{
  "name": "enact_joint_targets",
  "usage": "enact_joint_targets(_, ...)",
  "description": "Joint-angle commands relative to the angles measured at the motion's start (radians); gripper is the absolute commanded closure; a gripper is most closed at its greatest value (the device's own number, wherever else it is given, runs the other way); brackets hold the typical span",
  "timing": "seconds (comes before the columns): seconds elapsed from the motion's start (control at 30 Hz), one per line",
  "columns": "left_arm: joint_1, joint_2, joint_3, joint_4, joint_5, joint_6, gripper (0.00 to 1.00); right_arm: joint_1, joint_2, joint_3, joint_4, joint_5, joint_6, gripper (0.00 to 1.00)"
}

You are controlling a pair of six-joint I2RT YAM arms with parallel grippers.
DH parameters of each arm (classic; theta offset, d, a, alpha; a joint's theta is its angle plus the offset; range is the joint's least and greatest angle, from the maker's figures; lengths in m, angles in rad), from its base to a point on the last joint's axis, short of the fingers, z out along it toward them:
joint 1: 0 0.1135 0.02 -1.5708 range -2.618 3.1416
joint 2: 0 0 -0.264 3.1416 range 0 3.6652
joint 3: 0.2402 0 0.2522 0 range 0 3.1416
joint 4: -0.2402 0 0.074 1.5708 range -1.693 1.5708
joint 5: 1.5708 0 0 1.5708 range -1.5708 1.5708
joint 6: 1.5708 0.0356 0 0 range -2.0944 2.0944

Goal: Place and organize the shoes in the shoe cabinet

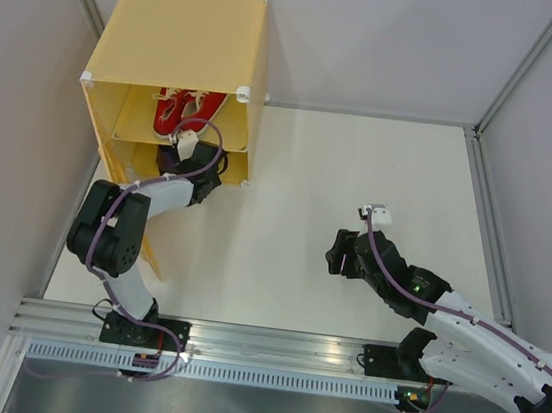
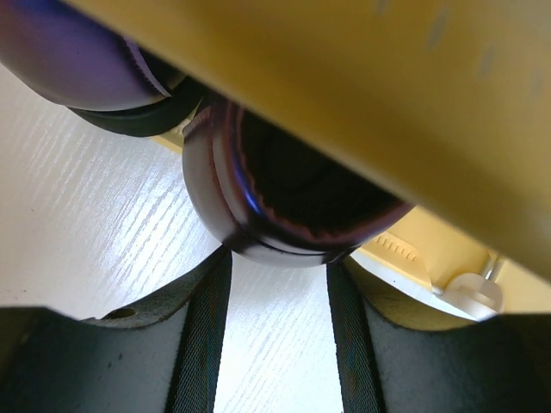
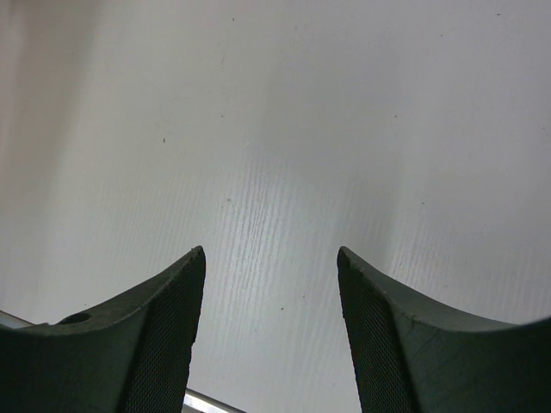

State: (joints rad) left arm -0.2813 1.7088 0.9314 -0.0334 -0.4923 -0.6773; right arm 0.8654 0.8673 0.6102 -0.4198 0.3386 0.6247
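Under the shelf (image 2: 387, 95) of the cabinet (image 1: 175, 43), at the far left of the table (image 1: 360, 177), my left gripper (image 2: 278, 256) is sitting with its fingers apart, tips right at the heel of a purple shoe (image 2: 293, 189). The heel is showing between them, so I am judging that it is clamping the shoe. A second purple shoe (image 2: 77, 52) is lying just beside the first, and the red sneakers (image 1: 182, 109) are resting on the shelf above. My right gripper (image 3: 269, 251) is hanging spread and empty over bare table, well apart to the right. I am reading this as tidying the lower pair. To do it well, I am planning small nudges on the heel so the two shoes line up side by side. I am also minding the shelf edge close overhead and planning to back straight out toward the near edge without dragging the shoe.
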Motion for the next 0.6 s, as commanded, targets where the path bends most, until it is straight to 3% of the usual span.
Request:
enact_joint_targets(0.0,0.005,0.018,0.072,0.093,0.03,-0.004,0.48,-0.006,-0.014,0.002,0.003,0.02,0.01,0.33)
enact_joint_targets(0.57,0.004,0.052,0.106,0.13,0.078,0.035,0.45,-0.006,-0.013,-0.006,-0.002,0.02,0.02,0.33)
